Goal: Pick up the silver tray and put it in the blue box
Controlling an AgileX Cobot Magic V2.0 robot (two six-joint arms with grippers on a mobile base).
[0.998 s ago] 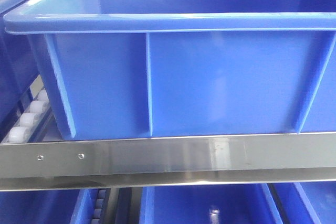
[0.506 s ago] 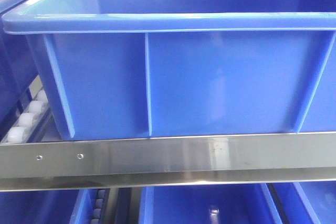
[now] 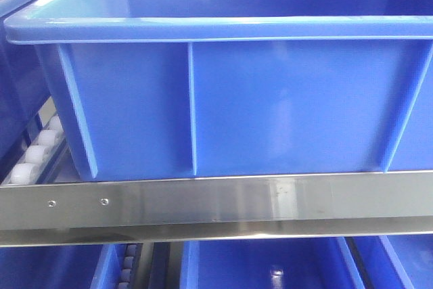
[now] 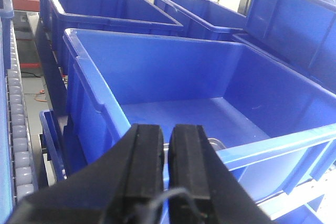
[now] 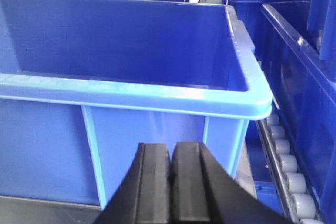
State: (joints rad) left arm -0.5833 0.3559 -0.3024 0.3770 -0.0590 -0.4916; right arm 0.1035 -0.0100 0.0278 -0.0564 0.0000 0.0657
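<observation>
The silver tray (image 4: 214,144) is glimpsed only as a small bright metal corner on the floor of the blue box (image 4: 173,82), right behind the near rim; the rest of it is hidden by the left gripper (image 4: 167,150). The left gripper's jaws are seen drawn nearly together, just a thin slit between the black pads, and nothing is held between them; they are poised just outside and above the box's near wall. Over on the right wrist view, the right gripper (image 5: 170,174) is presented with its jaws pressed together, no gap to speak of, nothing pinched, set in front of the ribbed side wall below the thick rolled rim. In the front view, the box is seen resting behind a flat steel frame bar (image 3: 216,201) with two screws. White rollers (image 5: 286,163) are lined up beside the box, and more blue crates (image 4: 105,3) are ranged behind and alongside.
</observation>
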